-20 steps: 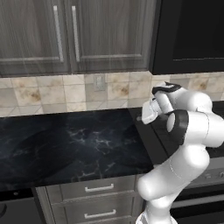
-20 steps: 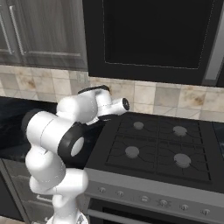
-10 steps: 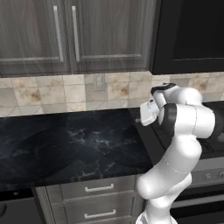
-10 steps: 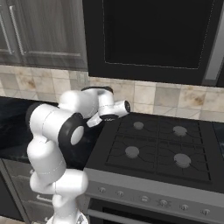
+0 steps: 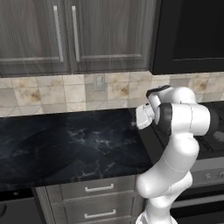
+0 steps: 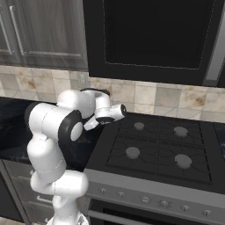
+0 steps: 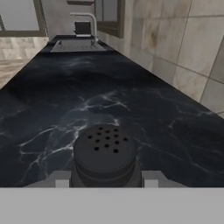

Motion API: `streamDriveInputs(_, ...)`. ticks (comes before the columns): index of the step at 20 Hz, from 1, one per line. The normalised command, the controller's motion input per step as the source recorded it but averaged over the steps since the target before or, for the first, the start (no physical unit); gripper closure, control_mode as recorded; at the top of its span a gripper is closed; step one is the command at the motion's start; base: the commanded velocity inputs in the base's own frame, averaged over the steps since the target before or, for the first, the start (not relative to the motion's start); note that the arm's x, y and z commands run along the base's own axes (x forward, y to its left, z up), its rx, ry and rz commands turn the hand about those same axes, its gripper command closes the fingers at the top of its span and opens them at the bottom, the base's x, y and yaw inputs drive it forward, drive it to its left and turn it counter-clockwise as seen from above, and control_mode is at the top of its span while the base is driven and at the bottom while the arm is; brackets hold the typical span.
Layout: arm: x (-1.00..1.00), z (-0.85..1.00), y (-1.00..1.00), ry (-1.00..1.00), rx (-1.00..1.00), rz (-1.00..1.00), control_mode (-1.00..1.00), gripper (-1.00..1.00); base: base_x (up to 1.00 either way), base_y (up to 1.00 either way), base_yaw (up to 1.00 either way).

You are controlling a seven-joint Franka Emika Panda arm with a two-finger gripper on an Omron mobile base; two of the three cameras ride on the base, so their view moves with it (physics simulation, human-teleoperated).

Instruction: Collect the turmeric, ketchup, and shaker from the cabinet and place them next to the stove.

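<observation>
Hand view alone reveals the shaker [image 7: 105, 155] clamped in the end effector [image 7: 105, 180].

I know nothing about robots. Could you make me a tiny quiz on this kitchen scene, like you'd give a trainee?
1. True or false: the cabinet doors above the counter are closed.
2. What sits between the fingers in the hand view? A) a red-brown bottle B) the shaker, dark, with holes in its top C) an orange jar
3. Fill in: the stove has ___ burners.

Key: 1 true. 2 B; the gripper is shut on it. 3 four.
</observation>
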Motion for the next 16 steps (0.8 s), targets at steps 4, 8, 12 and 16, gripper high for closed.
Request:
streamDriveInputs(4, 0.02, -0.14, 0.09, 0.06, 0.00, 0.00, -1.00, 1.00, 0.00, 0.00, 0.00)
streamDriveInputs(8, 0.00, -0.18, 0.00, 0.02, 0.00, 0.00, -1.00, 1.00, 0.00, 0.00, 0.00)
streamDriveInputs(12, 0.01, -0.16, 0.00, 0.00, 0.01, 0.00, -1.00, 1.00, 0.00, 0.00, 0.00)
streamDriveInputs(16, 0.11, -0.15, 0.00, 0.00, 0.01, 0.00, -1.00, 1.00, 0.00, 0.00, 0.00)
